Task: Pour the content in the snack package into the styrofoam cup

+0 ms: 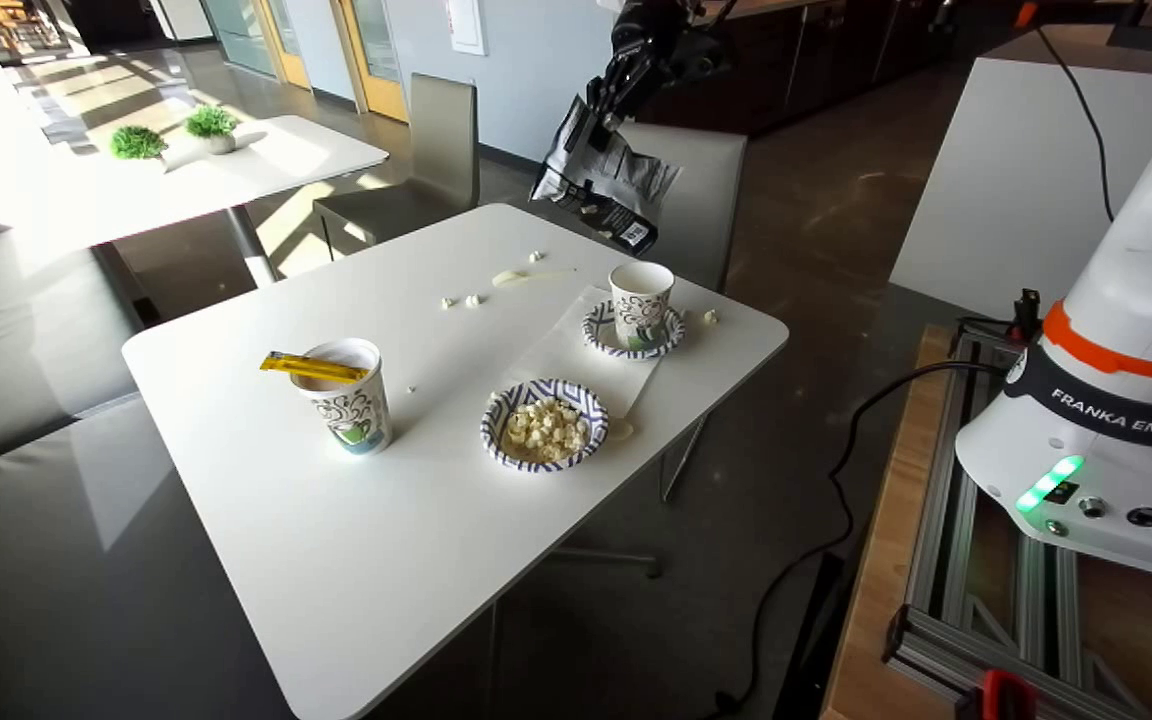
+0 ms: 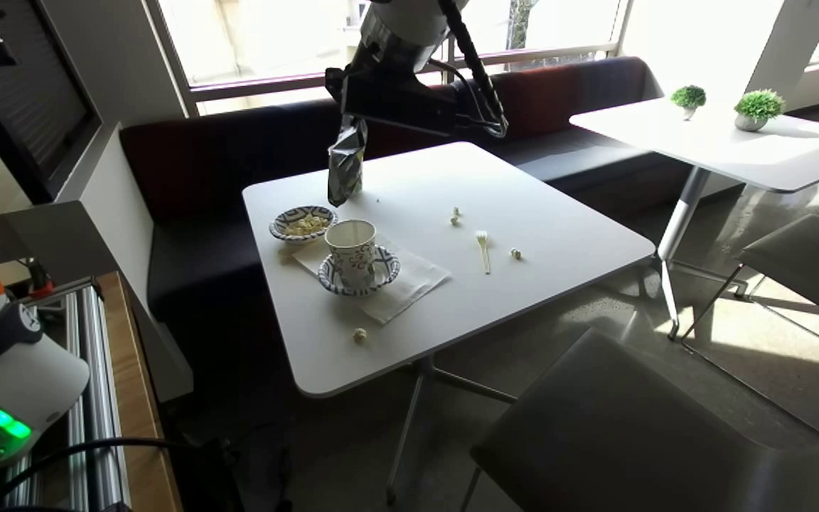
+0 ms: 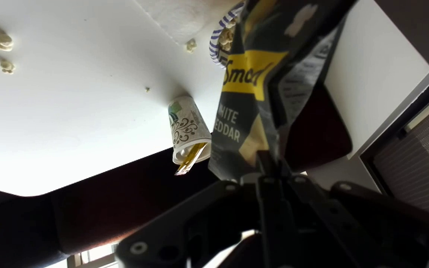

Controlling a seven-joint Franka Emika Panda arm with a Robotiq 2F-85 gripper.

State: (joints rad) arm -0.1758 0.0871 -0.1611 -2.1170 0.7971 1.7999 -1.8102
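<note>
The snack package [image 3: 245, 98] (held aloft) reads "WHITE" — robot base [image 1: 1086, 430], "FRANKA EMIKA".

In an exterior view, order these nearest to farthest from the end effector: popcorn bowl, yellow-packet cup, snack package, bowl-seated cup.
1. Snack package: gripped by the end effector.
2. Bowl-seated cup: below the snack package.
3. Popcorn bowl: below picture centre.
4. Yellow-packet cup: left side.

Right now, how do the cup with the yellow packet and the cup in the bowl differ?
The packet cup stands directly on the table; the bowl cup in a bowl. The packet juts past the packet cup's rim, nothing past the bowl cup's. Both are upright, patterned.
</note>
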